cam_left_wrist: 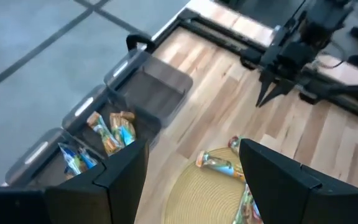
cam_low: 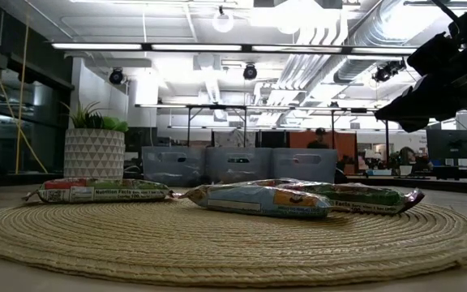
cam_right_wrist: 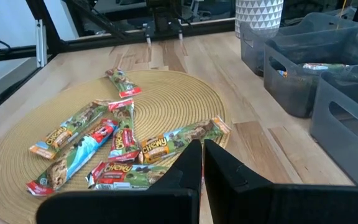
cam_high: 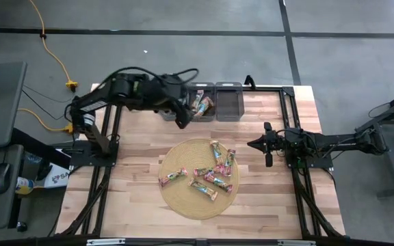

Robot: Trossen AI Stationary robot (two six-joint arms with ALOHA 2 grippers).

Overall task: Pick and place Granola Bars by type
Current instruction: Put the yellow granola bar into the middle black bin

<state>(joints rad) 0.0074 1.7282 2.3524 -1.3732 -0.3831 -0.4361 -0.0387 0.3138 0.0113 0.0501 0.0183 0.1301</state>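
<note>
Several granola bars [cam_high: 211, 174] lie flat on a round woven mat [cam_high: 176, 198], in green, red and blue wrappers [cam_right_wrist: 114, 146]. More bars lie in the grey bins at the table's far edge: orange-brown ones [cam_left_wrist: 112, 132] in the middle bin [cam_high: 202, 104], blue ones [cam_left_wrist: 76, 158] in the bin beside it. My left gripper [cam_high: 182, 123] hangs open and empty between the bins and the mat [cam_left_wrist: 191, 174]. My right gripper [cam_high: 254, 144] waits shut to the right of the mat [cam_right_wrist: 202, 162], pointing at it.
A third bin [cam_high: 229, 102] stands empty on the right of the row [cam_left_wrist: 160, 87]. A white patterned plant pot [cam_low: 94, 152] stands at the far left. Black frame rails [cam_high: 289, 116] border the wooden table. Bare wood lies between mat and bins.
</note>
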